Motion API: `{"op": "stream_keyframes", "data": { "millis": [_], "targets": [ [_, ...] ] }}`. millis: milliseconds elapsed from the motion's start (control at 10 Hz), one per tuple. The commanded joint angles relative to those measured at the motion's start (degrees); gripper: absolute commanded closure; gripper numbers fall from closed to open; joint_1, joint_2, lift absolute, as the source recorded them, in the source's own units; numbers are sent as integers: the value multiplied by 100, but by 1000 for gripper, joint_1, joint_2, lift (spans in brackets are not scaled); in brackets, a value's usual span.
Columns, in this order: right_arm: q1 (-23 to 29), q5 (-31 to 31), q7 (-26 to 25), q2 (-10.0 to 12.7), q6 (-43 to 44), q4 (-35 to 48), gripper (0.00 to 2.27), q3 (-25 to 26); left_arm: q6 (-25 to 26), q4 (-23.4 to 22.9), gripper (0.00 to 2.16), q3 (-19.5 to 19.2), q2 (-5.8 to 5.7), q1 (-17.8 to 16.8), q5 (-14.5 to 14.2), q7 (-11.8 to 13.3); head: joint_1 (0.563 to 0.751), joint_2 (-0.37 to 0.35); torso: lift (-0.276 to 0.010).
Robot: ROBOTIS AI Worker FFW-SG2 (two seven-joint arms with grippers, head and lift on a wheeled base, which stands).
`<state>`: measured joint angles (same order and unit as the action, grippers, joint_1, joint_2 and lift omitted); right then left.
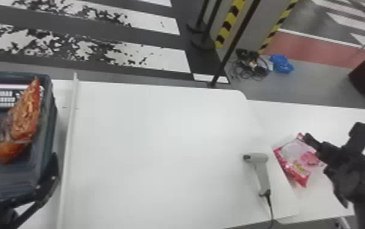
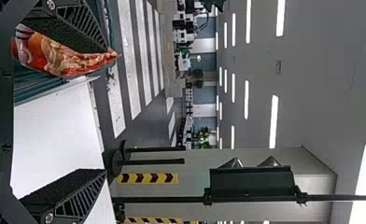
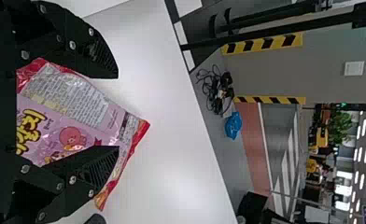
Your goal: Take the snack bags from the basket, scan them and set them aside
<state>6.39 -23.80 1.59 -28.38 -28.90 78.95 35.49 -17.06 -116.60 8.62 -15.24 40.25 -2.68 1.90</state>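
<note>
And here's the scanner (image 1: 261, 170), on the table (image 1: 160, 137) near its right edge! Just right of it, over on the side table (image 1: 337, 118), a snack bag (image 1: 297, 161)! Well left of the scanner, past the rail (image 1: 71, 121), sits the basket (image 1: 49, 131), another snack bag (image 1: 25, 117) inside! The scanner's cord (image 1: 271, 208) trails toward the robot! Far beyond the scanner, down on the floor, a heap of cables (image 1: 252, 65)!
</note>
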Motion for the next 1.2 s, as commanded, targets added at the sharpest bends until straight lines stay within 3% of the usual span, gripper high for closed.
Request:
{"op": "stream_keyframes", "data": {
  "millis": [0, 300, 600, 800, 1100],
  "targets": [
    [609, -11, -1, 359, -42, 1324, 63, 20, 15, 6, 80, 35, 12, 0, 30, -5, 695, -350, -75],
    [1479, -152, 96, 1326, -42, 3399, 63, -438, 33, 6, 80, 114, 30, -9, 92, -58, 695, -350, -75],
    [1989, 156, 263, 2196, 468, 4190, 63, -1413, 33, -38, 80, 176, 30, -9, 118, -102, 695, -350, -75],
    [2288, 525, 491, 2486, 1329, 4260, 63, -1897, 138, -65, 80, 211, 30, 0, 136, -102, 695, -350, -75],
    [3114, 604, 614, 2513, 3069, 4093, 63, -2635, 156, -56, 80, 158, 56, 26, -75, -163, 695, -270, -75]
  ]
}}
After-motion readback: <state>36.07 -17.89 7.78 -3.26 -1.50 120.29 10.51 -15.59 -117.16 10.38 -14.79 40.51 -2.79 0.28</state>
